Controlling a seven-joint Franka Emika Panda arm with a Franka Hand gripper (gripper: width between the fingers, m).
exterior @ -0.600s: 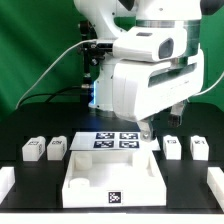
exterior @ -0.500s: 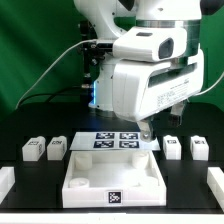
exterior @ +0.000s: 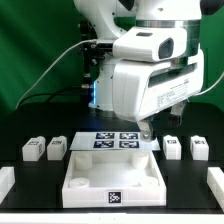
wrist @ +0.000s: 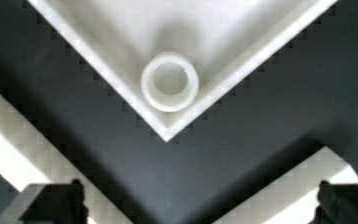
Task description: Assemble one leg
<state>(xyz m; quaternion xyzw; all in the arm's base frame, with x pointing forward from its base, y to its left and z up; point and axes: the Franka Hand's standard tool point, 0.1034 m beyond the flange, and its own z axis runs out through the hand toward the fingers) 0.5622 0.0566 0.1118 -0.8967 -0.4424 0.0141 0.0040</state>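
Nothing we can detect has moved since the earlier frames, so we judge the task no further along: no leg is picked up yet. From the exterior view's left, the outer left leg (exterior: pixel 32 150) and the inner left leg (exterior: pixel 56 149) stand just beside each other. Next comes the marker board (exterior: pixel 115 140), with the white panel (exterior: pixel 85 188) in front of it. The gripper (exterior: pixel 147 131) hangs by the panel's near right corner; the wrist view shows its jaws wide apart and empty, with a corner hole (wrist: pixel 171 82) below them. Rightward stand the inner right leg (exterior: pixel 172 146), nearest the gripper, and the outer right leg (exterior: pixel 198 147). We see nothing blocking that reach except the panel's raised rim close below.
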